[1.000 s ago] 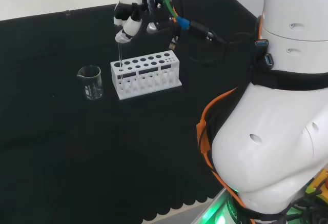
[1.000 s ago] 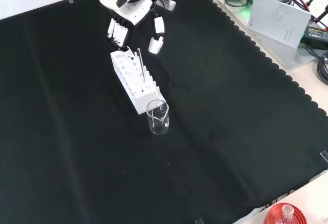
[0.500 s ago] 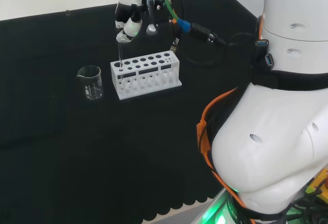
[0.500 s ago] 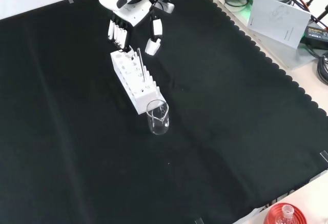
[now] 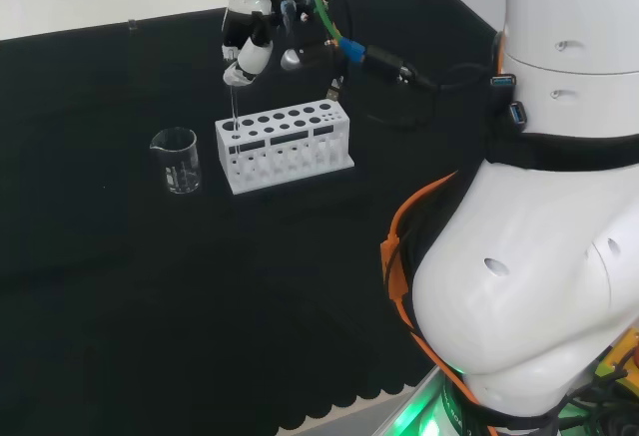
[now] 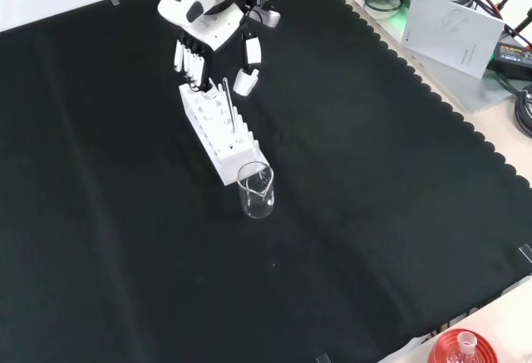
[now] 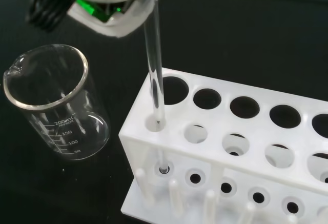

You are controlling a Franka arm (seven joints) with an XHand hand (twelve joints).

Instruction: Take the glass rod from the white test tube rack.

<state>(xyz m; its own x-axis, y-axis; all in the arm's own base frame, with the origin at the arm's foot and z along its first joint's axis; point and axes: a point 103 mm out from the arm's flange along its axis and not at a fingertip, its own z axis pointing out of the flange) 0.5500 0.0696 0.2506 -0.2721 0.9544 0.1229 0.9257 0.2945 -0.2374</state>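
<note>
While I watch over the arm in the head view, the hand (image 5: 248, 49) hangs above the end of the white test tube rack (image 5: 285, 145) nearest the beaker (image 5: 177, 160), and the glass rod (image 5: 232, 105) runs as a thin upright line from the fingertips down into the rack's end hole. I judge this the grasping step: the rod is not yet lifted clear.

From the front view, I see the hand (image 6: 208, 41) at the rack's (image 6: 223, 133) far end, fingers (image 6: 190, 60) pointing down on one side and the thumb on the other, the rod's (image 6: 226, 97) top between them. I cannot tell whether they pinch it or merely bracket it.

Through the wrist view, the rod (image 7: 155, 80) is a clear, smooth cylinder standing in a corner hole, its foot seated in the lower plate of the matte white plastic rack (image 7: 246, 152). The beaker (image 7: 56, 111), thin-walled with a pouring lip and printed graduations, stands just beside. Next, I think, comes a straight vertical pull, since slick glass could slip or bind against the hole.
</note>
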